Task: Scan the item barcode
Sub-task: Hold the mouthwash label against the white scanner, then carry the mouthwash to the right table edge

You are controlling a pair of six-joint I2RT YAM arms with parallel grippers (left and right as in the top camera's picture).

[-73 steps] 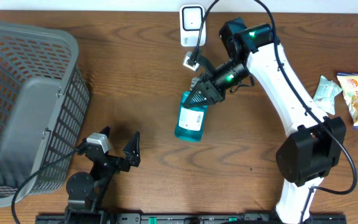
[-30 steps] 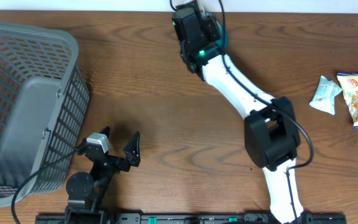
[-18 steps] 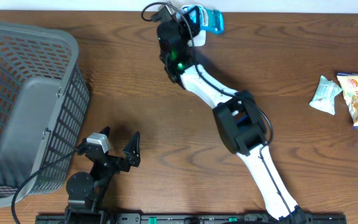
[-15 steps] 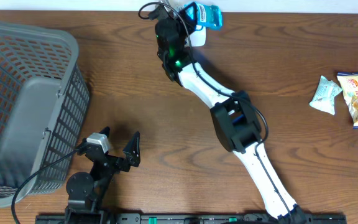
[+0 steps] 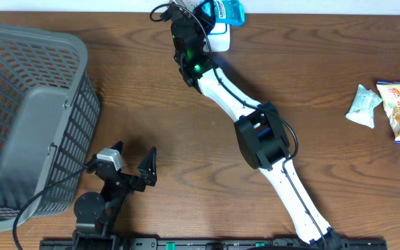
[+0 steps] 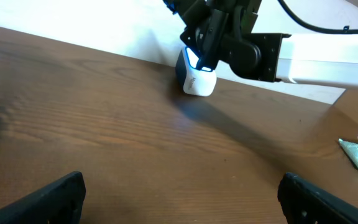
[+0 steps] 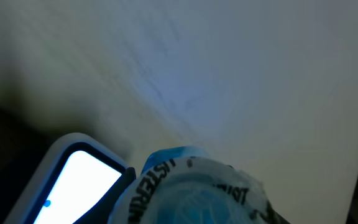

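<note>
Overhead: fixed above, looking straight down on the whole table, far enough to hold both my arms and the basket. Left wrist: low over the tabletop, facing the far wall, my left gripper framing the bottom corners. It shares the white scanner with overhead. Right wrist: very close, scanner window and teal bottle filling the frame.

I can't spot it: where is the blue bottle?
In the overhead view, the blue bottle is at the table's far edge, held in the right claw right by the white scanner.
</note>
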